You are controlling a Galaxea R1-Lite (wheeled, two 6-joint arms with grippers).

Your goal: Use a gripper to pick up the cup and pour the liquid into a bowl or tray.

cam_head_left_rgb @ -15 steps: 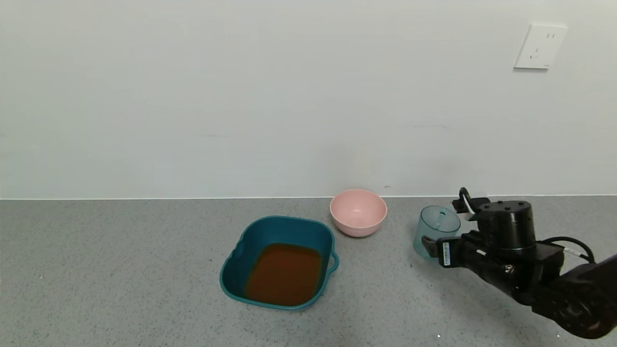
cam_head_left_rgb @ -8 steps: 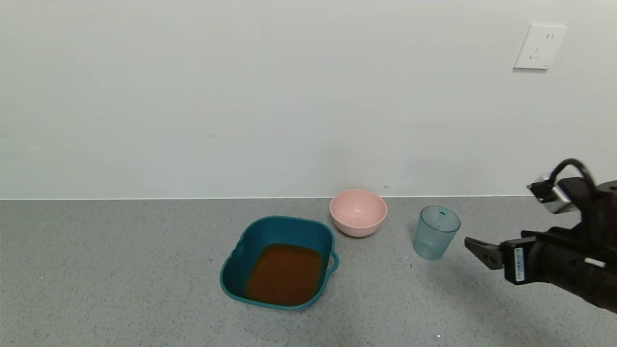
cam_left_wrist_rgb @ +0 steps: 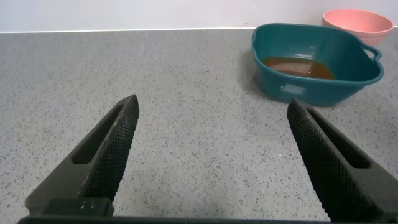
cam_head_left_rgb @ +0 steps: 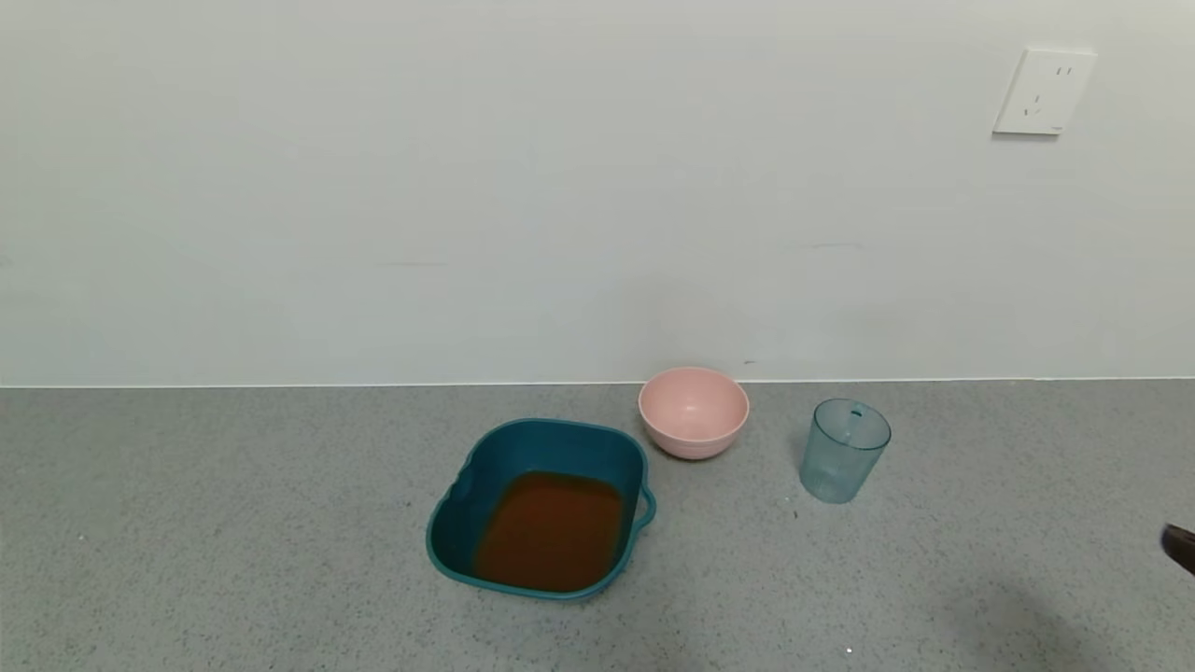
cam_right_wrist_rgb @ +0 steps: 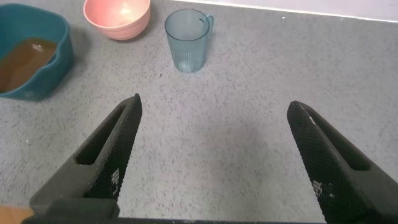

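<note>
One cup (cam_head_left_rgb: pixel 844 451), one basin (cam_head_left_rgb: pixel 540 505), one pink bowl (cam_head_left_rgb: pixel 694 411) sitting on the counter (cam_head_left_rgb: pixel 233 523). Cup is standing upright and empty, right of the bowl, nothing touching it. Liquid (cam_head_left_rgb: pixel 551 529) is lying in the basin. Right gripper (cam_right_wrist_rgb: pixel 211 155) is drawing back, up and away from the cup, jaws wide apart. Left gripper (cam_left_wrist_rgb: pixel 214 155) is sitting low, well left of the basin, jaws apart too.

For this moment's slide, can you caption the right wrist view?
Open right gripper above the counter, facing the empty upright cup, pink bowl and teal basin holding brown liquid.
</note>
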